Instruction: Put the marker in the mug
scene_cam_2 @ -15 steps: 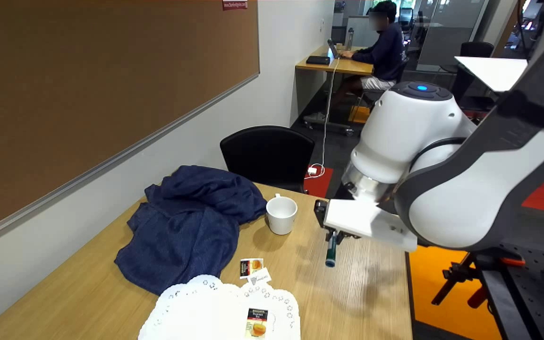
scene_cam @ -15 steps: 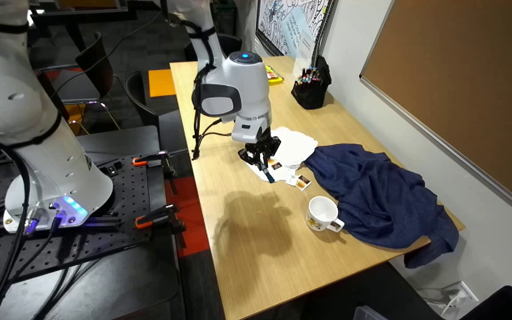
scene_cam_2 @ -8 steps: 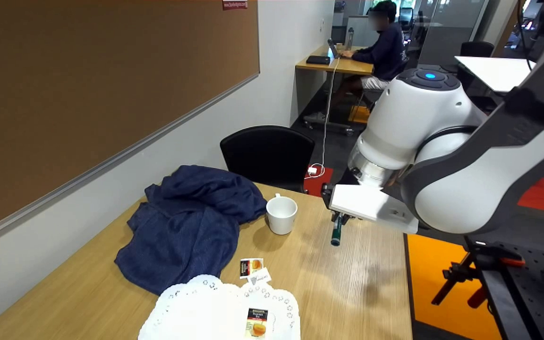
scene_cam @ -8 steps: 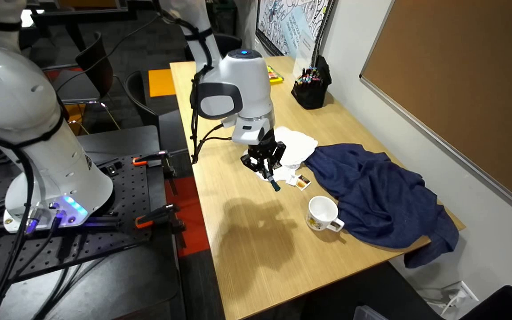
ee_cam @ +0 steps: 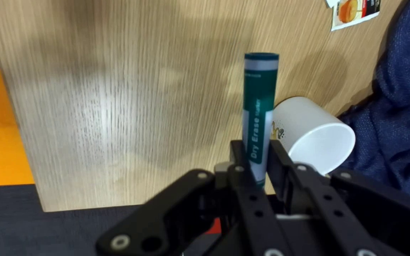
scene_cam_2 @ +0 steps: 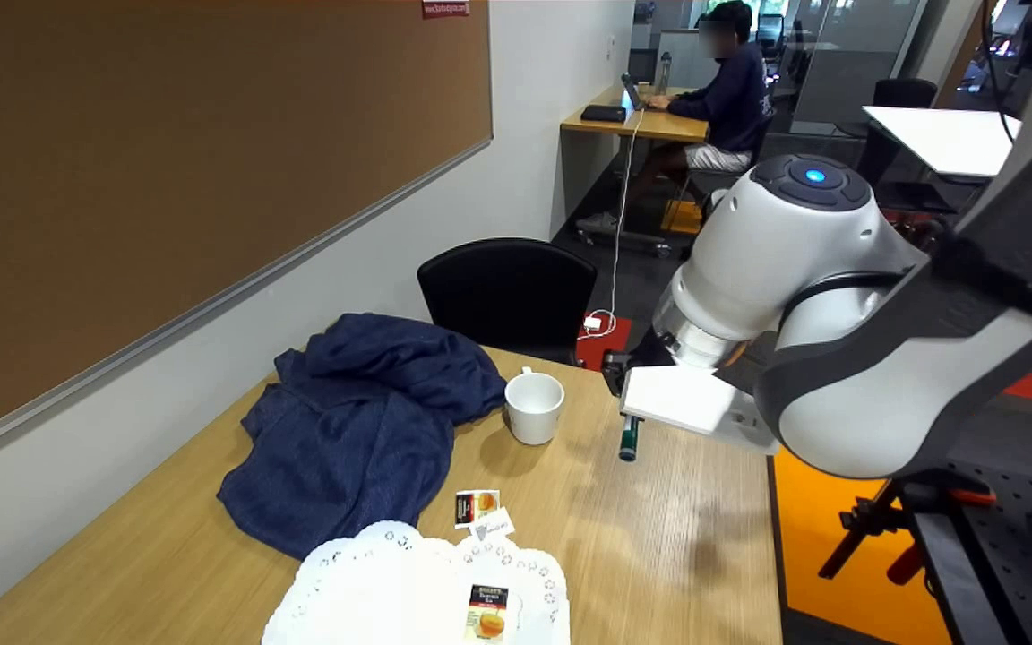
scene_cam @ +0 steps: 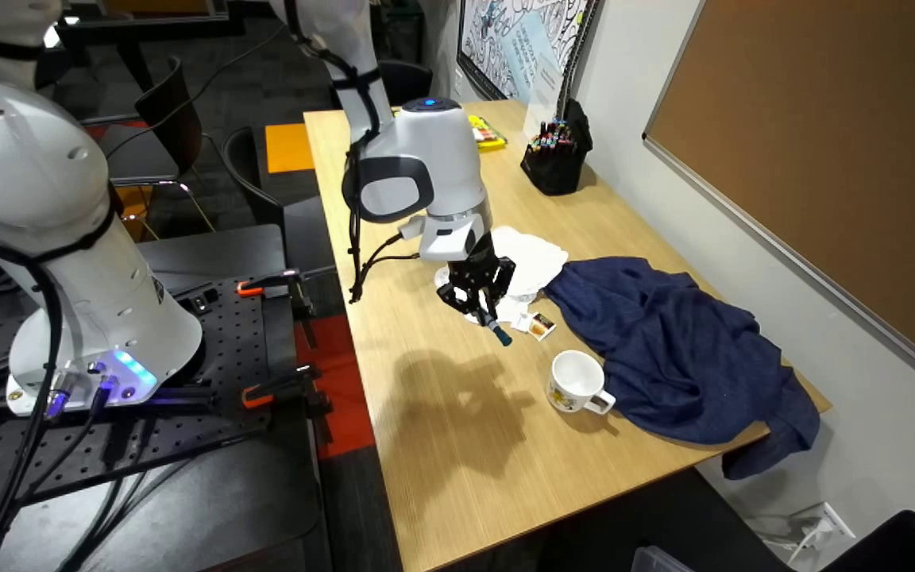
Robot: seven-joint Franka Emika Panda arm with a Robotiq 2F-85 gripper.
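My gripper point(ee_cam: 256, 145) is shut on the marker point(ee_cam: 261, 89), a white and dark green stick held near one end, with its dark green end sticking out past the fingertips. The marker also shows in both exterior views point(scene_cam: 499, 330) point(scene_cam_2: 629, 440), tilted and above the table. The white mug point(ee_cam: 306, 128) stands upright on the table, in the wrist view to the right of the fingertips. It shows in both exterior views point(scene_cam: 576, 385) point(scene_cam_2: 534, 412), its handle facing away from the arm. The marker is beside the mug and apart from it. In an exterior view a white plate hides most of the fingers.
A dark blue cloth point(scene_cam: 680, 349) lies right beside the mug. White doilies point(scene_cam_2: 417, 587) and tea packets point(scene_cam_2: 477, 508) lie on the wooden table point(scene_cam: 457, 492). A black marker holder point(scene_cam: 555, 163) stands at the back by the wall.
My gripper has moved with the marker a short way toward the mug, and the marker has tilted more. The mug and cloth have not moved.
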